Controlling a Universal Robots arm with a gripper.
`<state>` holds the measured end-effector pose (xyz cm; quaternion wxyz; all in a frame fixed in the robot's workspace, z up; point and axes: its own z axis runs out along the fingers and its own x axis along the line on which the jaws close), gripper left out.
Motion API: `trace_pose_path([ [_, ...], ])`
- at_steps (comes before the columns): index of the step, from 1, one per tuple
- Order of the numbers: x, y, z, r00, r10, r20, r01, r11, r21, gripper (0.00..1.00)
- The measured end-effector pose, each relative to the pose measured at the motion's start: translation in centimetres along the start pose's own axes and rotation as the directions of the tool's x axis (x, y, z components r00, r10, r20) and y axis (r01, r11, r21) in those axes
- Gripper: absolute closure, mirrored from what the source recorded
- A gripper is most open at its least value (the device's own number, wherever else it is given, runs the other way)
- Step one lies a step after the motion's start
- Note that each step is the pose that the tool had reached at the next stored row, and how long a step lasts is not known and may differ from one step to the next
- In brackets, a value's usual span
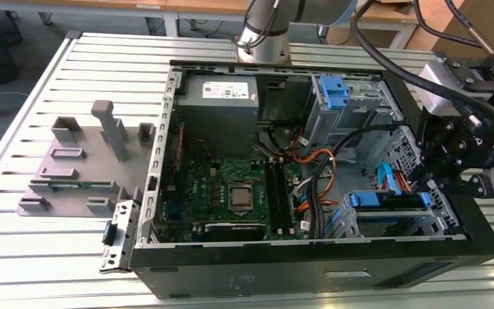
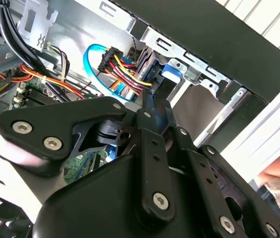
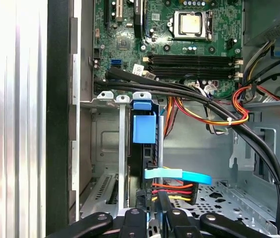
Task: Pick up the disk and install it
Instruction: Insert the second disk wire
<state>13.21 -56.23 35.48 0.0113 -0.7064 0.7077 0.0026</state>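
we see the disk (image 3: 144,130) standing on edge in the case's (image 1: 316,270) lower drive bay (image 3: 105,96), long axis running straight out from our gripper (image 3: 152,210), whose fingers are just above its near end by the cables (image 3: 172,188).

Open computer case (image 1: 316,254) lying on slatted metal table (image 1: 101,58). Inside: green motherboard (image 1: 229,193), grey power-supply box (image 1: 219,96) with white sticker, orange and black cables (image 1: 316,167). Blue-framed disk (image 1: 388,200) seated in drive cage at the exterior view's right. Black gripper (image 1: 457,168) just above that cage, at the case's edge; finger state not discernible. Grey plastic stand (image 1: 84,164) with upright posts beside the case, at the exterior view's left.
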Motion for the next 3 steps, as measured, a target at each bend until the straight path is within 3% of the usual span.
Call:
trace_pose_path([
  [3,0.0,0.0,-0.02,1.0,0.0,0.0,0.0,1.0,0.0,0.76],
])
